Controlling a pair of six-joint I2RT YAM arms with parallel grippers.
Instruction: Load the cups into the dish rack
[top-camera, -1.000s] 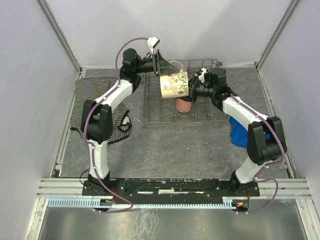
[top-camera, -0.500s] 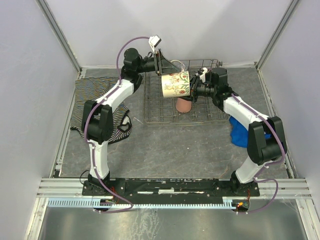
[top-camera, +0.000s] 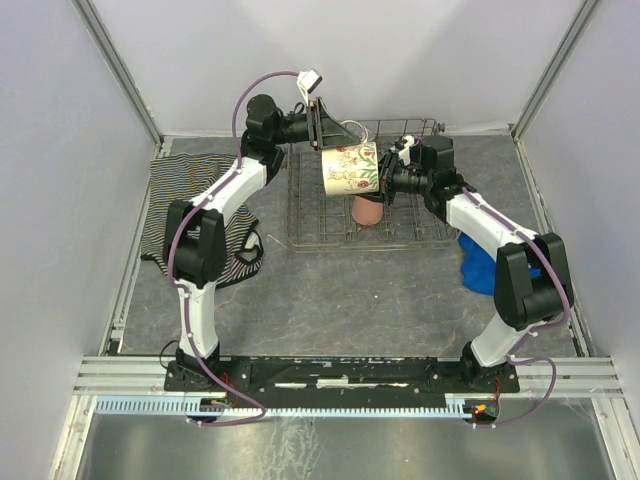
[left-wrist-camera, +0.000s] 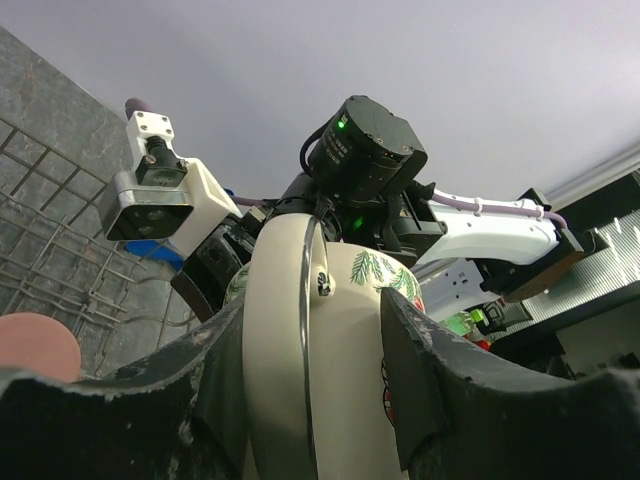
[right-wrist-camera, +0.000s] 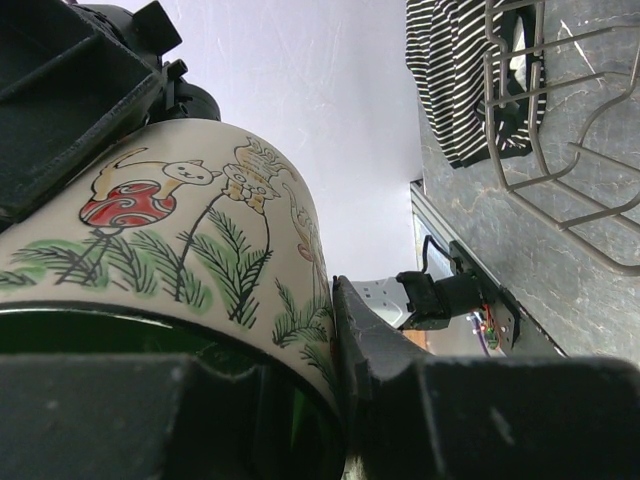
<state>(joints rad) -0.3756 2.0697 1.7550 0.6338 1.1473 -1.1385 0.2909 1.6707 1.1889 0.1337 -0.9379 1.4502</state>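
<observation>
The cream floral mug (top-camera: 350, 167) hangs on its side above the dish rack (top-camera: 310, 222), held by my right gripper. My left gripper (top-camera: 322, 140) is still closing around its handle; in the left wrist view (left-wrist-camera: 310, 400) the fingers (left-wrist-camera: 200, 390) stand on both sides of the handle, not yet shut. My right gripper (top-camera: 386, 180) is shut on the mug's rim, with one finger (right-wrist-camera: 390, 340) outside the wall (right-wrist-camera: 200, 230) and the other inside the green interior. The salmon-pink tumbler (top-camera: 367, 211) stands upside down in the rack below the mug. The clear glass and the black mug are out of view.
A striped cloth (top-camera: 190, 190) lies left of the rack and also shows in the right wrist view (right-wrist-camera: 455, 80). A blue cloth (top-camera: 478, 262) lies right of the rack under the right arm. The rack's wires (right-wrist-camera: 560, 150) show in the right wrist view.
The mug and both grippers have stayed in place above the rack. The right grip looks unchanged; the left gripper has closed further.
</observation>
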